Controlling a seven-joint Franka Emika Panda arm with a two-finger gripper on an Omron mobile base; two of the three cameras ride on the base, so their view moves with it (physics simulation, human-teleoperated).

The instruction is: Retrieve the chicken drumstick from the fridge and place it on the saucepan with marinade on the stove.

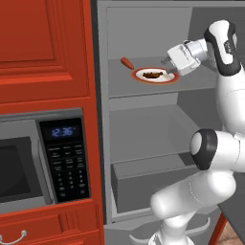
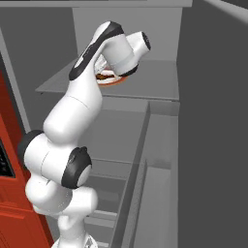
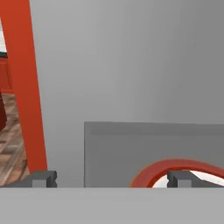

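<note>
On the fridge (image 1: 143, 124) upper shelf, a white orange-rimmed plate (image 1: 154, 76) sits near the front edge, carrying the chicken drumstick (image 1: 152, 74) at its centre. Toward the shelf's back left lies a short orange stick (image 1: 127, 62). At the plate's right rim the gripper (image 1: 167, 67) stands with jaws wide apart, holding nothing; fingertips (image 3: 180, 178) flank the rim.

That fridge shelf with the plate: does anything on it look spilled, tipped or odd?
Nothing stands out. The chicken drumstick lies on the white orange-rimmed plate, flat on the fridge shelf; a short orange stick lies loose behind it. The open tool hovers at the plate's edge.
</note>
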